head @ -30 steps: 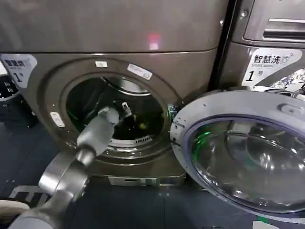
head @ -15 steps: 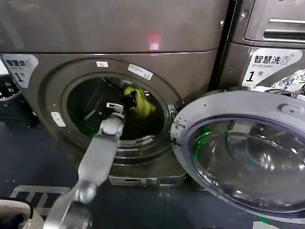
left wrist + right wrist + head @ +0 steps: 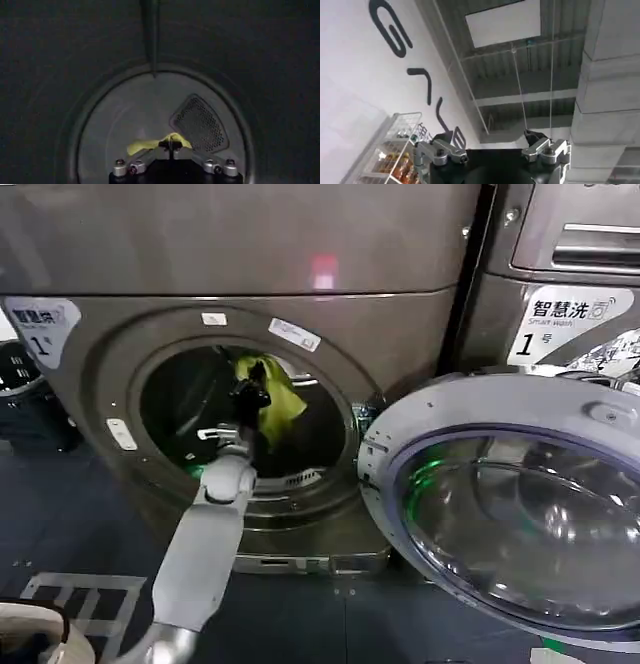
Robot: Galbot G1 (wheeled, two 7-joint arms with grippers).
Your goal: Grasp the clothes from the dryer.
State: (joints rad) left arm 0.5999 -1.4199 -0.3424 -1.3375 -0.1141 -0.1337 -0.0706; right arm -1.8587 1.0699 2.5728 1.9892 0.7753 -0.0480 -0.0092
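1. Before us, low and centre in the head view, stands the dryer (image 3: 300, 274), a dark grey-bronze machine with a round mouth and a white "1" label (image 3: 38, 324) at its upper left.
2. Its door (image 3: 510, 504) hangs swung wide to our right, the glass facing up and out.
3. Our left arm (image 3: 205, 534) reaches up from the lower left into the mouth of the drum.
4. Our left gripper (image 3: 250, 396) sits inside the upper middle of the opening, its fingers pressed together on the clothes (image 3: 272, 399).
5. That small yellow-green garment hangs from the fingers, lifted off the drum floor, draping down to the right of the gripper.
6. From the left wrist camera, we see the same gripper (image 3: 170, 145) closed on a yellow fold of the clothes (image 3: 145, 145), with the drum's back wall (image 3: 125, 115) and a mesh vent (image 3: 199, 125) beyond.
7. Our right gripper (image 3: 492, 147) points up toward a ceiling, its fingers spread apart and holding nothing.
8. A neighbouring machine (image 3: 570, 264) stands at the right.
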